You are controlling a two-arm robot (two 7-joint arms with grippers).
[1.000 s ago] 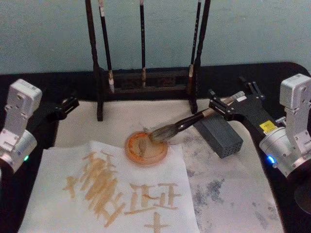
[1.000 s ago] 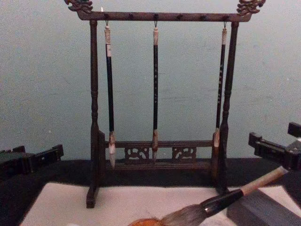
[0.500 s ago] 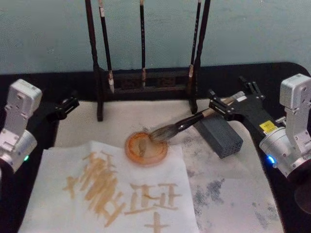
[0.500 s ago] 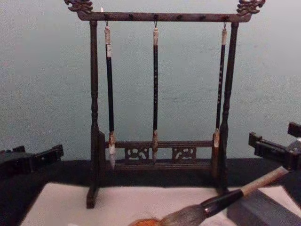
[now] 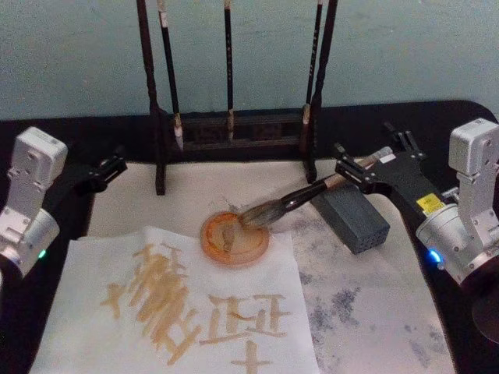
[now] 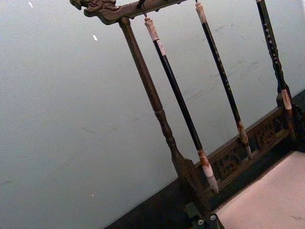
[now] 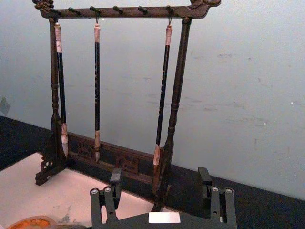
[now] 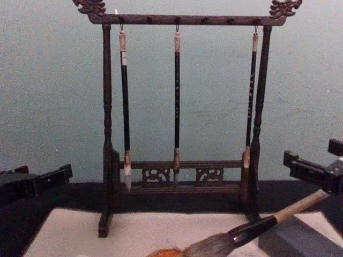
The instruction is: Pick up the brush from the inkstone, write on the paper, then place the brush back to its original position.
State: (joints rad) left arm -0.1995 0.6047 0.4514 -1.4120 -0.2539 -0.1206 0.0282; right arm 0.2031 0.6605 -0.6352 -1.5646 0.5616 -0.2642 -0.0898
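The brush [image 5: 300, 195] lies slanted, its grey-brown bristles resting in the round orange inkstone [image 5: 234, 238] and its pale handle lying across a dark grey block [image 5: 352, 214]. In the chest view the brush [image 8: 252, 229] runs up toward the right edge. My right gripper [image 5: 373, 160] is open, above the handle's far end with nothing between its fingers, as the right wrist view [image 7: 159, 179] also shows. The paper [image 5: 86, 273] lies at the front left, marked with orange-brown strokes. My left gripper [image 5: 109, 167] is parked open at the table's left edge.
A dark wooden brush rack [image 8: 177, 176] with three thin black-handled brushes stands at the back against the teal wall. An off-white mat [image 5: 374, 312] with grey stains lies under the paper and the inkstone. The tabletop [image 5: 54, 128] is black.
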